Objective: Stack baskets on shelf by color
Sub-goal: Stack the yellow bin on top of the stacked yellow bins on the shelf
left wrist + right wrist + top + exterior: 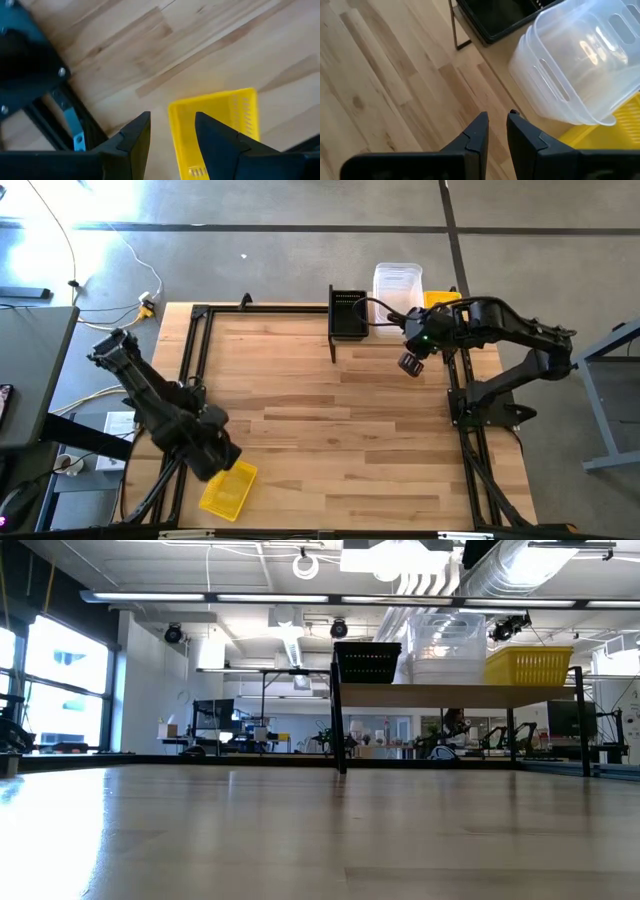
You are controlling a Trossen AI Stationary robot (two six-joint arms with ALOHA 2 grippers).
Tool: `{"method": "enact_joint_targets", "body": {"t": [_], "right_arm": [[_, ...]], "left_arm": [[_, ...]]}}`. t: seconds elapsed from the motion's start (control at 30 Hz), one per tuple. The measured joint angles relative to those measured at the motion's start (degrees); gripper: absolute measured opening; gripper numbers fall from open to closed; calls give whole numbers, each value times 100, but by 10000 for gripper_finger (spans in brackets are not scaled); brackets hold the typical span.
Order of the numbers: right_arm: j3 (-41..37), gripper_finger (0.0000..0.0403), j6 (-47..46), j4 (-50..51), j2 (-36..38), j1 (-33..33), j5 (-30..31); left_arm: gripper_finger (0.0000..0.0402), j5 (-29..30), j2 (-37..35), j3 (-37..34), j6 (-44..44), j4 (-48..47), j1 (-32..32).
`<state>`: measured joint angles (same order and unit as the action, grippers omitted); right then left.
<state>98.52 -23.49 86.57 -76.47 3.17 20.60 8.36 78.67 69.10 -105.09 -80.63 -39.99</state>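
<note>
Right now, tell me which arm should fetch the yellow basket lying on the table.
Left. The left gripper hangs open right over the yellow basket at the table's near left corner. The right gripper is far off beside the shelf.

The left gripper hung at the near left corner of the table, its fingers parted and pointing down. The right gripper was held above the table's far right part, fingers nearly together with a narrow gap, empty.
</note>
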Motion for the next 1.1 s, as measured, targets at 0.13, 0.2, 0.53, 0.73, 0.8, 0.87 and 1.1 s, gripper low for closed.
{"method": "enact_joint_targets", "body": {"t": [0.13,0.2,0.53,0.73,0.8,0.87,1.1], "right_arm": [[0,57,-142,-141,0,-66,0],[0,57,-247,-156,0,-102,0],[0,57,-1035,-175,-2,-379,0],[0,57,-1274,-199,0,-552,2],[0,57,-1329,-199,-1,-609,0],[0,57,-1414,-199,-2,-654,0],[0,57,-1553,-199,-2,-902,4]], "left_arm": [[145,-18,253,-2,-631,-86,-408],[145,-18,342,-11,-872,-50,-599],[145,-307,421,-956,-1625,1780,-1163],[145,-352,503,-1208,-1697,1961,-1193],[145,-359,501,-1281,-1654,2081,-1193],[145,-359,501,-1369,-1642,2221,-1191],[145,-388,501,-1909,-1708,3027,-1095]]}}
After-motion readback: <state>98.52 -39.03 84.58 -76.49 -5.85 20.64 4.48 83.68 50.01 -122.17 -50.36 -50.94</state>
